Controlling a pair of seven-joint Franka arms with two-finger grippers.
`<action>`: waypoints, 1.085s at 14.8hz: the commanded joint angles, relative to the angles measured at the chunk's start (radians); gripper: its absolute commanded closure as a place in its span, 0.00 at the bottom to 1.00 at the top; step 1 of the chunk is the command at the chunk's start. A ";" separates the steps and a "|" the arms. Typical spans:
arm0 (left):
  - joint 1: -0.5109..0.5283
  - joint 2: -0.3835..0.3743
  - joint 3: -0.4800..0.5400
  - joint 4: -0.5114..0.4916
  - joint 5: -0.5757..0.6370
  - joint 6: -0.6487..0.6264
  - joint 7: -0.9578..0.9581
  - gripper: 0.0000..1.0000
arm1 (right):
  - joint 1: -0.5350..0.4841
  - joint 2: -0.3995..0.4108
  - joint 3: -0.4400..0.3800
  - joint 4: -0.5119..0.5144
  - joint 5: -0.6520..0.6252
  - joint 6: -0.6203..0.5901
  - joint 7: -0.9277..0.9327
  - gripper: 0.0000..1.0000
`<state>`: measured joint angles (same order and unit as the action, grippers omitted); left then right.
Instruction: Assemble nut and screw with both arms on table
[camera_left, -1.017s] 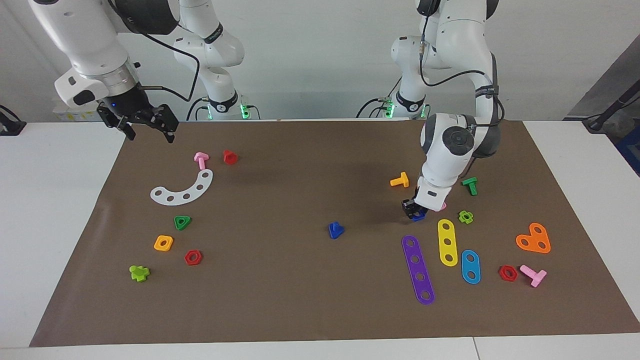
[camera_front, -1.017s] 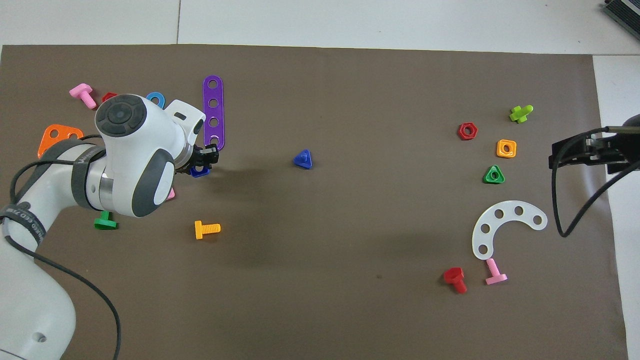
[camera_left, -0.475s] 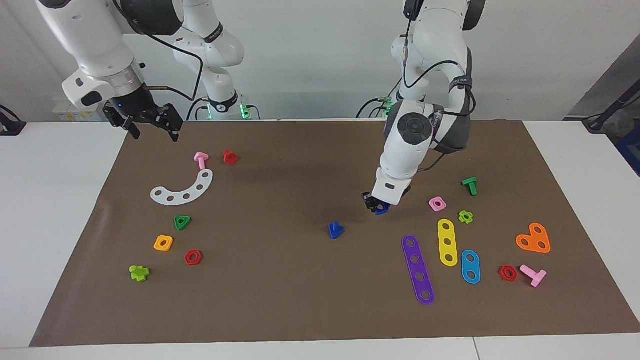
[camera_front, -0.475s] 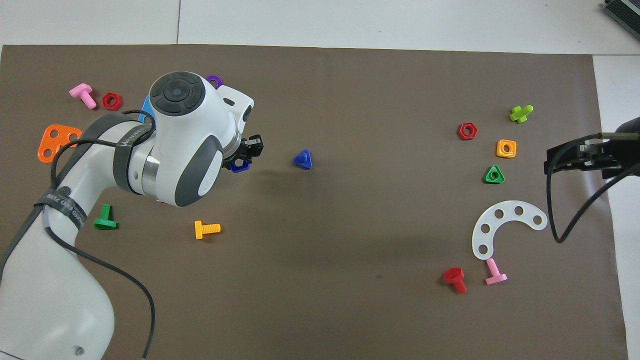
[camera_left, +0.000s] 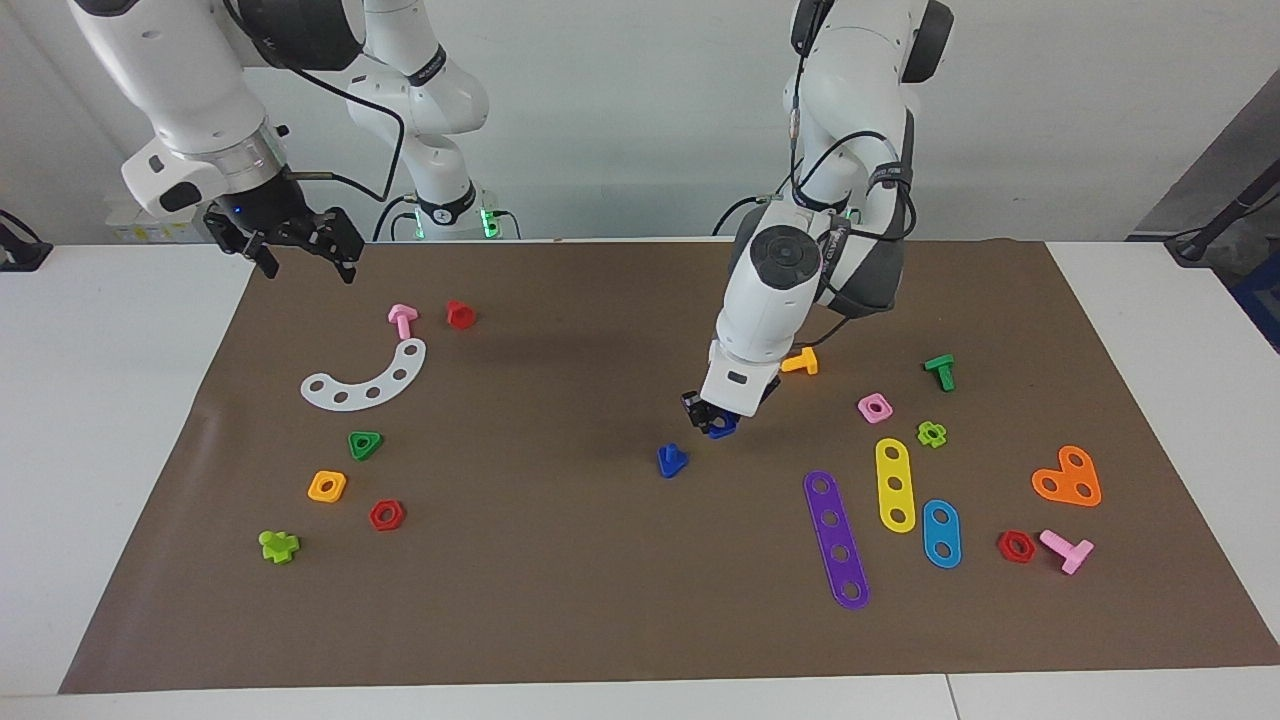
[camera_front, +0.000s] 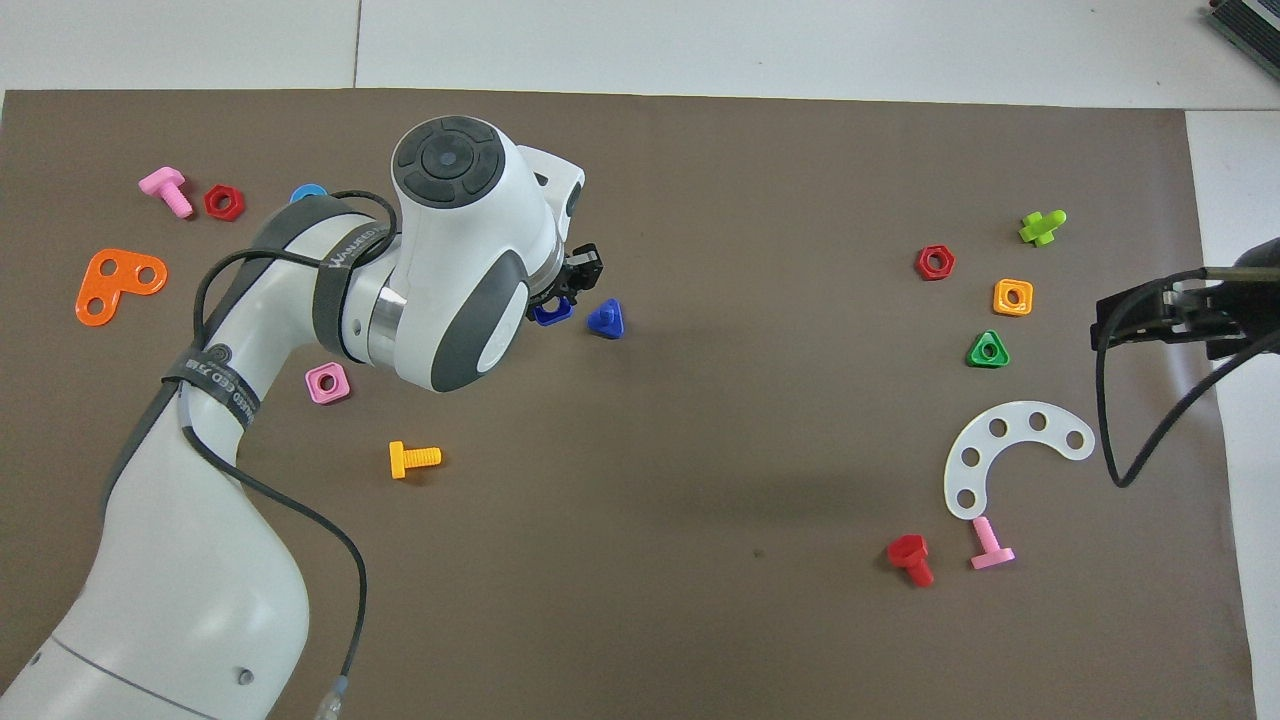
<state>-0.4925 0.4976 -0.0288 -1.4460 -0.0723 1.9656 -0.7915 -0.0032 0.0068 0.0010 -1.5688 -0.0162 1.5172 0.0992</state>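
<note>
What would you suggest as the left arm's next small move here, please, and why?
Probably carry the blue nut the last bit sideways until its hole sits over the blue screw, then lower. The left hand is shut on the nut in the air beside the screw, which stands shaft-up on the mat. The right hand waits open above the mat's right edge.

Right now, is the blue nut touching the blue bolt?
Apart. The facing view shows brown mat between the blue nut, held in the left gripper, and the blue bolt.
</note>
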 joint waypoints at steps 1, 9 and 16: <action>-0.024 0.085 0.016 0.116 -0.021 -0.031 -0.018 0.78 | -0.004 -0.027 0.005 -0.033 0.016 0.024 -0.004 0.00; -0.064 0.127 0.013 0.151 -0.012 -0.002 -0.017 0.79 | -0.006 -0.027 0.005 -0.033 0.016 0.024 -0.004 0.00; -0.086 0.168 0.016 0.151 0.006 -0.014 -0.017 0.80 | -0.006 -0.027 0.005 -0.033 0.016 0.024 -0.004 0.00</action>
<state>-0.5636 0.6508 -0.0295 -1.3297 -0.0730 1.9675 -0.8006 -0.0021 0.0067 0.0011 -1.5688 -0.0162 1.5172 0.0992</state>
